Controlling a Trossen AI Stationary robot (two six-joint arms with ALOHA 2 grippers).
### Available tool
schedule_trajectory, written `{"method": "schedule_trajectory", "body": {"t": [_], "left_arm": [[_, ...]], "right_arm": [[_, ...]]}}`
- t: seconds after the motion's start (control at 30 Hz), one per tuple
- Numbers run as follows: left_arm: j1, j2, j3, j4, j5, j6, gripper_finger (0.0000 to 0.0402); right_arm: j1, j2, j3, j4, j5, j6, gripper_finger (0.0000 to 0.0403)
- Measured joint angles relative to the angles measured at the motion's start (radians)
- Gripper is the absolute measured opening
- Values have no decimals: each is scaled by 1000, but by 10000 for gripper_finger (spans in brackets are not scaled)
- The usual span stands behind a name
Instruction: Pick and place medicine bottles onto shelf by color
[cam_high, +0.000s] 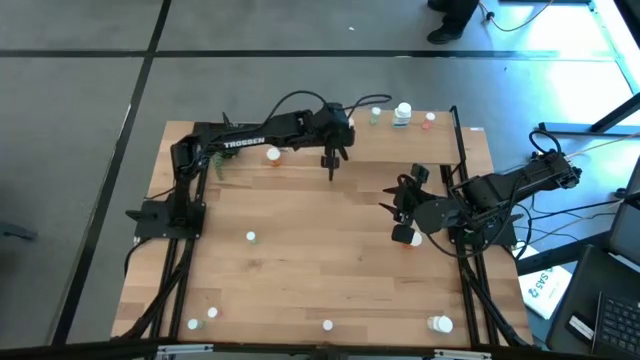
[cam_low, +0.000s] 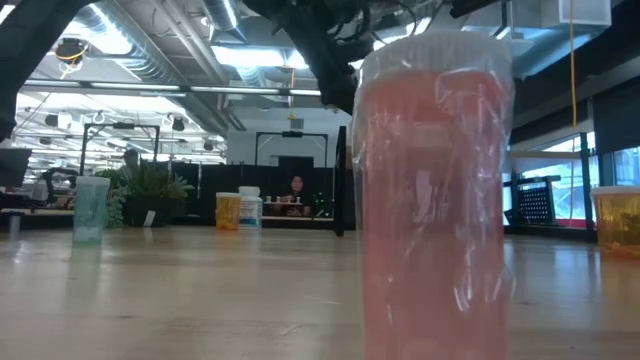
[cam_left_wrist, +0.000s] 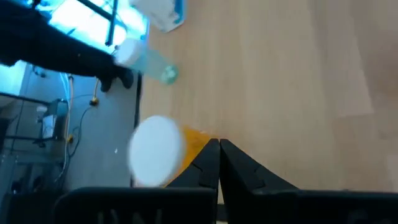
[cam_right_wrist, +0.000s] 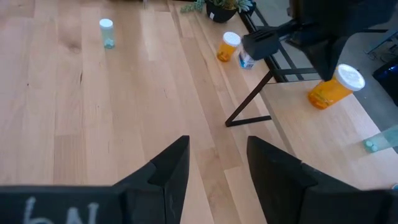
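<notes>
Standing capped-end up just beside shut, empty left gripper (cam_left_wrist: 219, 163): small orange white-capped bottle (cam_left_wrist: 163, 152); right gripper (cam_right_wrist: 217, 163) half-open, empty, farther.

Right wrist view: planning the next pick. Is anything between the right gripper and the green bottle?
Nothing visible. Only bare tabletop lies between the open right gripper and the green bottle.
</notes>
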Motion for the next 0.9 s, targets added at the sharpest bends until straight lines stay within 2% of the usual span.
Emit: {"method": "schedule_trajectory", "body": {"t": [0.9], "left_arm": [[72,-1,0,44,0,-1,0]], "right_arm": [[0,0,0,0,0,0,163]]}}
